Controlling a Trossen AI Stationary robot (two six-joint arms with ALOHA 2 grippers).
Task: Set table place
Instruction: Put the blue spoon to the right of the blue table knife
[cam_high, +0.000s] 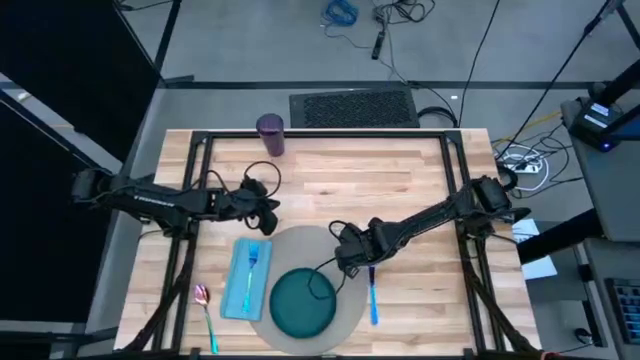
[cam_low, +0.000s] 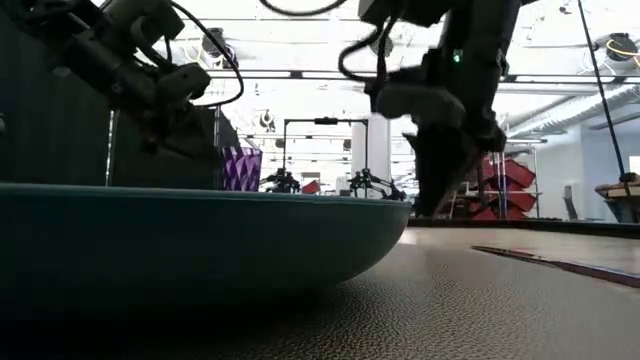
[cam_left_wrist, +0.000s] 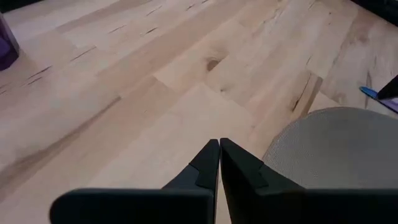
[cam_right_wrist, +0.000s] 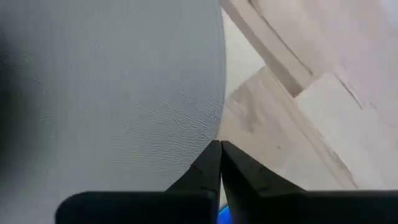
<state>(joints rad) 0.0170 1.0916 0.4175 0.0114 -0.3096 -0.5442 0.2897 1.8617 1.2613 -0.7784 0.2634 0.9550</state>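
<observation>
Right pincer (cam_high: 352, 262), closed and empty, hovers over the knife (cam_high: 373, 297); cup (cam_high: 270, 135) placement likely follows (left pincer (cam_high: 268, 207) closed).

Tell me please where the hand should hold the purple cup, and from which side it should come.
The purple cup stands upright at the table's far edge, mouth up, with bare wood around it. Probably best: come from above or from the near side and close across its upper wall. The left hand, shut, is nearer than the right hand.

black floor mat (cam_high: 352, 108), blue cable (cam_high: 341, 12), red bins (cam_low: 510, 186)
</observation>
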